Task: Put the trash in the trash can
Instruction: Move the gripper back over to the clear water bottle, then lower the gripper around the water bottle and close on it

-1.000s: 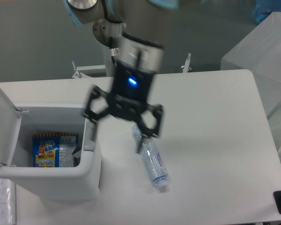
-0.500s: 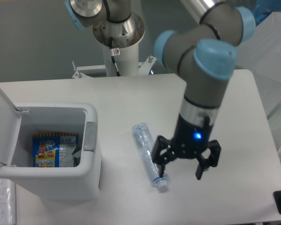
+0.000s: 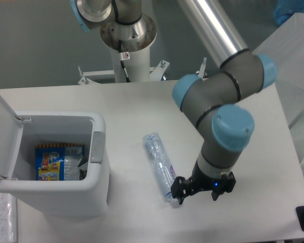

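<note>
Crushed clear plastic bottle (image 3: 159,166) lying flat on the white bench (image 3: 243,111), slanted from upper left to lower right, cap end well below the left fingertip of the gripper (image 3: 198,189). Fingers (image 3: 180,188) spread apart well above the bench at the bottle's lower end, pinching nothing, blue light glowing on the wrist above them. White trash can (image 3: 99,172) standing to the left with hinged lid (image 3: 0,136) swung up and grey push panel (image 3: 97,147) on the near rim facing the bottle, blue-and-orange snack packet (image 3: 55,162) lying inside at the bottom.
</note>
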`<action>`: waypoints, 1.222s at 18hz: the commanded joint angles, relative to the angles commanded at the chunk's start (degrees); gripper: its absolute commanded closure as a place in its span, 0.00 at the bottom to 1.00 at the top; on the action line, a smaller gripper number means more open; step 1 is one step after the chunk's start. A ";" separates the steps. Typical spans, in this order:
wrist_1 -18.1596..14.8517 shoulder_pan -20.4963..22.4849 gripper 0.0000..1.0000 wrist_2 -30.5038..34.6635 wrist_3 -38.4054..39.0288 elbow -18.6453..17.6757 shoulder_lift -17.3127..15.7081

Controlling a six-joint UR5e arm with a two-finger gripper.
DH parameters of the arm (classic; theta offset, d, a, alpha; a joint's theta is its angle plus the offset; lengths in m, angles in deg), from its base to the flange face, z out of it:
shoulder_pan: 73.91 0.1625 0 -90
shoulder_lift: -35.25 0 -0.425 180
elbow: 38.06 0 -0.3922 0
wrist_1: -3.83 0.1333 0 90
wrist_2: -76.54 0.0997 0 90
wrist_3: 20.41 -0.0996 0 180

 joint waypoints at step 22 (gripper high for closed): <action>-0.55 -3.87 0.05 7.66 0.00 -1.49 5.99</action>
